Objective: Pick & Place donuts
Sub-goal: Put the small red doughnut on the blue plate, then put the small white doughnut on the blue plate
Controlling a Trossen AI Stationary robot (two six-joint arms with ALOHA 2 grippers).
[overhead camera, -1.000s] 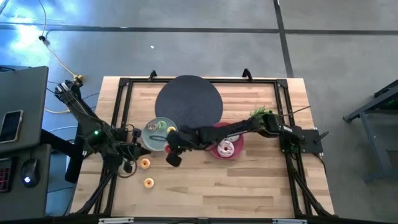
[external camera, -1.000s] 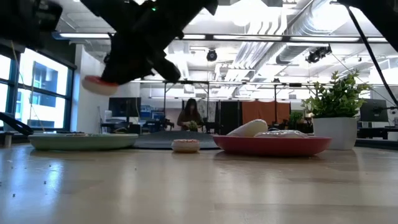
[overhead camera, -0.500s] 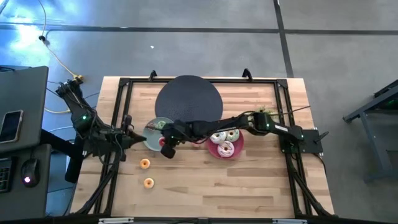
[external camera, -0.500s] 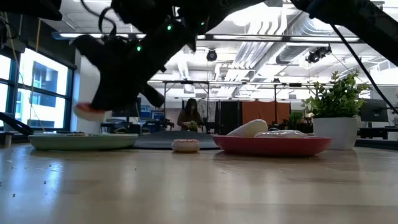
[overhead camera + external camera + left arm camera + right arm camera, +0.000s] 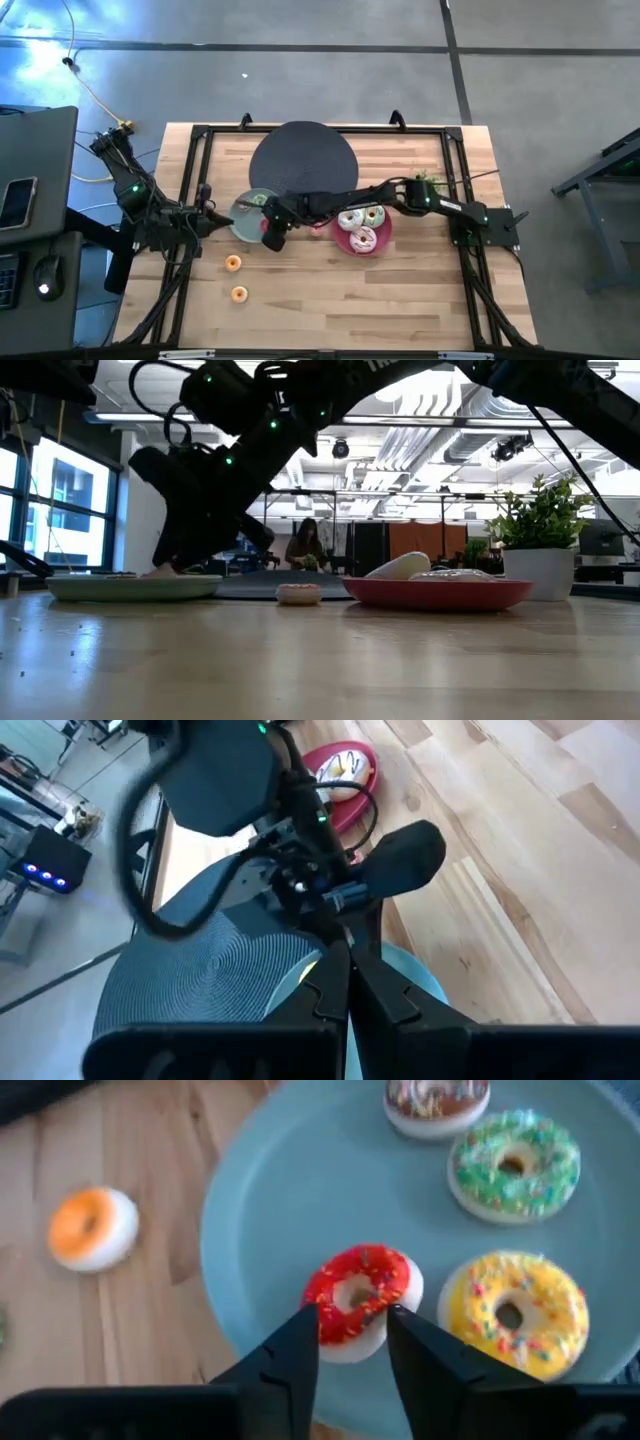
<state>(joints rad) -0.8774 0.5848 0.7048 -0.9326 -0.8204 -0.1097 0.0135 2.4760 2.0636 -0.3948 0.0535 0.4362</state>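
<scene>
Your right gripper point(image 5: 352, 1342) has its fingers parting around the red donut point(image 5: 358, 1292), now resting on the grey-green plate point(image 5: 260, 1230) beside three others — two orange donuts point(image 5: 233, 263) wait on the bench nearby; left fingers closed, empty.

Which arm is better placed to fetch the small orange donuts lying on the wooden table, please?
Probably left: its shut end effector is nearer the small orange donuts; the right end effector is over the grey-green plate at the red-iced donut.

You have a dark round mat point(image 5: 303, 158) at the table's point(image 5: 400, 300) far edge, a potted plant point(image 5: 541, 540) near its right edge.
</scene>
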